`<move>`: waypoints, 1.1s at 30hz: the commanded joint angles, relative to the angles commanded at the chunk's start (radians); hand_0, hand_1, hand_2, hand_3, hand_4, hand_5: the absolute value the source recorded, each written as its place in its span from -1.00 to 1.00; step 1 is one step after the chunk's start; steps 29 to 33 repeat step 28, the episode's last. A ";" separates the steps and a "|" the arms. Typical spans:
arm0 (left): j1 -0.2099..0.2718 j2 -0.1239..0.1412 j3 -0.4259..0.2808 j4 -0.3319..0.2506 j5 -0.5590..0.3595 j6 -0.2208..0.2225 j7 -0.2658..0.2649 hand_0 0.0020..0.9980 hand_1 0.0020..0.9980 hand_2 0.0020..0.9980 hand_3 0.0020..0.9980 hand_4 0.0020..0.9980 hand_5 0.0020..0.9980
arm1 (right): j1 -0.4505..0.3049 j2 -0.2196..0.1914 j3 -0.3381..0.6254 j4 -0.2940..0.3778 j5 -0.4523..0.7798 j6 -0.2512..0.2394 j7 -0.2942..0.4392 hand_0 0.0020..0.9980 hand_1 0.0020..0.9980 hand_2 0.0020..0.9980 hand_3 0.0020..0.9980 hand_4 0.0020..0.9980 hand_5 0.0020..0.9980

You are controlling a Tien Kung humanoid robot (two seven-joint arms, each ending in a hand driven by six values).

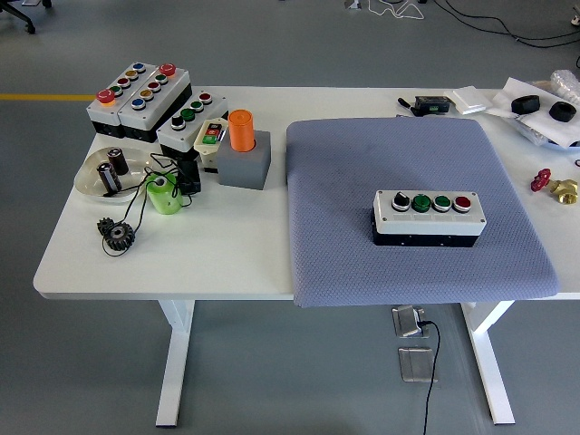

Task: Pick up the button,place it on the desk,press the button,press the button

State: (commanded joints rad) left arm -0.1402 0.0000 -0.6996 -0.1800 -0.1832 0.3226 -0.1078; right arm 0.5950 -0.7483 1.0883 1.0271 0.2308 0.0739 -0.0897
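Observation:
A white and black button box [429,217] lies on the grey-blue mat [362,163] at the right of the table. Its top carries a black knob, two green buttons and a red button in a row. Neither robot hand is in view. No person is in view.
Several other button boxes [140,95] stand at the back left. An orange cylinder in a grey block [243,149], a clear dish [91,177], a green part [163,195] and black gears [116,234] lie near them. Small items [544,113] sit at the back right.

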 joint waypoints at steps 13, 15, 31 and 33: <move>-0.003 0.000 -0.004 0.000 0.004 0.000 -0.001 0.30 0.41 0.46 0.03 -0.37 0.91 | -0.001 -0.001 -0.007 0.011 0.017 -0.014 0.009 0.79 0.72 0.82 0.70 0.34 0.38; -0.004 0.000 -0.002 0.000 0.003 0.000 -0.002 0.30 0.41 0.46 0.03 -0.37 0.91 | -0.003 -0.002 -0.008 0.012 0.025 -0.015 0.009 0.79 0.72 0.82 0.70 0.34 0.38; -0.013 0.000 0.006 0.000 -0.003 -0.001 -0.004 0.30 0.41 0.46 0.02 -0.37 0.90 | 0.008 -0.004 -0.018 0.019 0.057 -0.020 0.003 0.71 0.64 0.75 0.69 0.33 0.38; -0.013 0.000 0.006 0.000 -0.003 -0.001 -0.004 0.30 0.41 0.46 0.02 -0.37 0.90 | 0.008 -0.004 -0.018 0.019 0.057 -0.020 0.003 0.71 0.64 0.75 0.69 0.33 0.38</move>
